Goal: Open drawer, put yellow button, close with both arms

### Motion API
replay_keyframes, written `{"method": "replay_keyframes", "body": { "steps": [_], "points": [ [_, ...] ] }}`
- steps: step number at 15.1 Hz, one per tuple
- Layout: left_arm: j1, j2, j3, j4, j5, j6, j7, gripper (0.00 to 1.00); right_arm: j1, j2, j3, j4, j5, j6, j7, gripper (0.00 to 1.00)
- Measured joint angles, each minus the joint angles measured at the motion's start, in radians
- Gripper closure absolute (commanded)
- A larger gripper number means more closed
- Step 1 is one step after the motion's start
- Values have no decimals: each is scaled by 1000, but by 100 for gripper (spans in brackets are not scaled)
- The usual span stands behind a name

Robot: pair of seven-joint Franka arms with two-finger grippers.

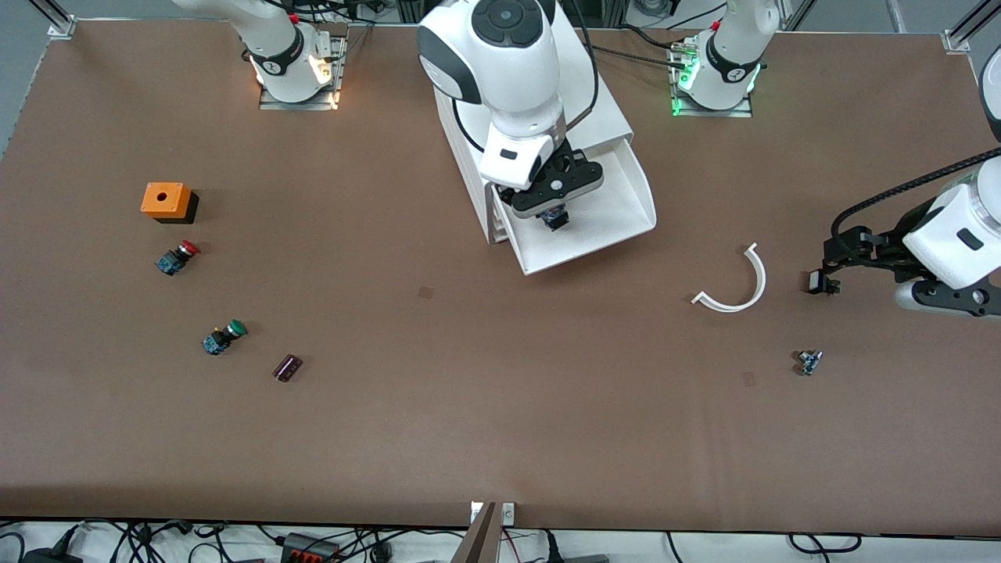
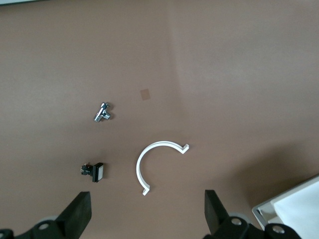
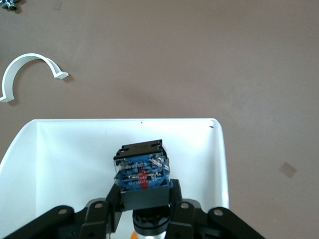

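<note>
**Right gripper holding yellow button over the pulled-out top drawer; left arm waiting**

Cabinet stands at the middle of the tabletop's edge where the arm bases are. Its top drawer is pulled out toward the front camera, tray floor bare and white.

Right gripper hangs over the drawer tray, fingers clamped on the yellow button. In the right wrist view the switch's black-and-blue body points away from the gripper, down toward the tray floor; only a sliver of the orange-yellow cap shows between the fingers. The button is off the tray floor, inside the outline of the drawer's walls.

Left gripper waits near the left arm's end of the tabletop, fingers spread wide, nothing between them. Left wrist view shows both fingers apart over bare tabletop.

Other items:
- White curved clip on the tabletop, between the drawer and the left gripper.
- Small black part just beside the left gripper.
- Small metal part, nearer the front camera than the black part.
- Toward the right arm's end: orange box, red-capped switch, green-capped switch, dark cylinder, in that order toward the front camera.
</note>
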Motion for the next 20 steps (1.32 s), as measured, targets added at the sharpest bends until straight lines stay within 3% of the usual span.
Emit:
{"method": "replay_keyframes", "body": {
  "steps": [3, 5, 13, 14, 15, 20],
  "points": [
    [14, -117, 0, -215, -29, 123, -4, 0, 4, 46, 0, 0, 0, 20, 48, 100],
    [26, -173, 0, -298, -58, 143, -8, 0, 11, 67, 0, 1, 0, 22, 66, 100],
    [39, -203, -1, -330, -75, 157, -8, 0, 52, 87, 0, 1, 0, 19, 76, 100],
    [37, -203, -1, -329, -75, 160, -8, 0, 52, 92, 0, 1, 0, 19, 77, 72],
    [34, -203, -2, -328, -75, 162, -8, 0, 52, 96, 0, 1, 0, 19, 77, 1],
    [33, -203, -3, -328, -75, 163, -8, 0, 52, 98, -2, 8, 0, 20, 166, 0]
  ]
}}
